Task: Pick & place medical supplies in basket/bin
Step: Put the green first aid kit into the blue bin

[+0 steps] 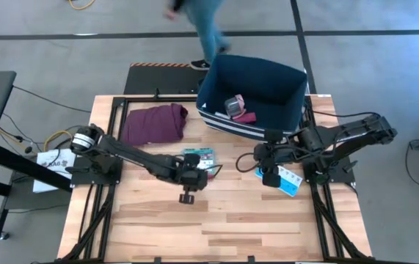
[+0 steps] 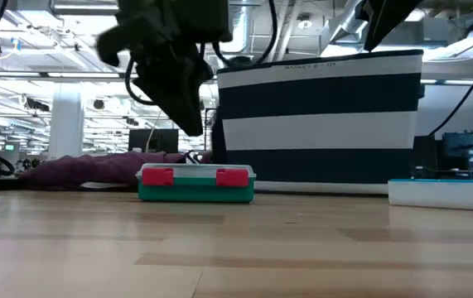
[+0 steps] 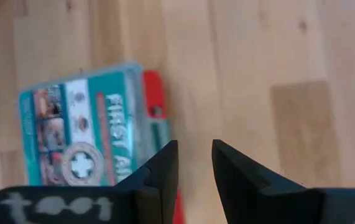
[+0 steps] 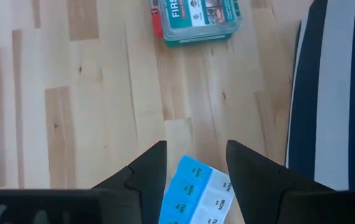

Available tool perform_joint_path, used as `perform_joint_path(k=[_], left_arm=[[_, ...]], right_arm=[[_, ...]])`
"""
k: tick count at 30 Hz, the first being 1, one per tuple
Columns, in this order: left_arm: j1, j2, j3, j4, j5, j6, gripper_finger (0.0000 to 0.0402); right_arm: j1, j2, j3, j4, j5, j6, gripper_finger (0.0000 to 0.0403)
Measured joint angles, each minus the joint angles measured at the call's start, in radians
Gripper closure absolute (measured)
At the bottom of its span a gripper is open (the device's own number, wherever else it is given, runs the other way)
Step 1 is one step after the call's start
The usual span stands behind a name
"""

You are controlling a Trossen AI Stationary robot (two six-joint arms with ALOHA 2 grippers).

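Observation:
A teal box (image 1: 198, 156) with two red latches (image 2: 196, 184) lies flat on the wooden table, near its middle. My left gripper (image 3: 194, 146) hangs over bare wood just beside the box's latch side, pointing steeply down. A narrow gap shows between its fingers, with nothing in it. A blue-white pill organizer (image 4: 196, 193) lies flat on the table at the right. My right gripper (image 4: 193, 155) stands open above it, clear of it. The navy basket (image 1: 257, 95) with white stripes stands at the far edge and holds a grey-pink roll (image 1: 235, 106) and a maroon roll (image 1: 247, 116).
A maroon cloth (image 1: 154, 123) lies in a heap at the far left of the table, left of the basket. A person (image 1: 203, 29) walks on the floor beyond the far edge. Bare wood fills the near half of the table (image 1: 216, 227).

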State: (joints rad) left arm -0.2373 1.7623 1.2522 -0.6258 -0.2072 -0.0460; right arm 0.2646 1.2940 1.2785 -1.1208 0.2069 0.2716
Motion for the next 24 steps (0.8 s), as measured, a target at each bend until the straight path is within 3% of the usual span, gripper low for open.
perform_joint_path(k=[5,12,19,24], left_arm=[[0.047,0.038,0.001,0.037,0.076,0.027,0.0315],[0.070,0.110,0.001,0.044,0.090,0.043,0.0315],[0.068,0.127,0.009,0.037,-0.025,0.036,0.0315],[0.070,0.129,0.021,0.003,-0.037,0.004,0.0315]], right_arm=[[0.017,0.004,0.001,0.001,0.001,0.001,0.0244],[0.017,0.005,0.001,0.002,0.003,0.001,0.0244],[0.017,0.005,0.001,0.002,0.003,0.001,0.0244],[0.017,0.005,0.001,0.003,0.003,0.017,0.0244]])
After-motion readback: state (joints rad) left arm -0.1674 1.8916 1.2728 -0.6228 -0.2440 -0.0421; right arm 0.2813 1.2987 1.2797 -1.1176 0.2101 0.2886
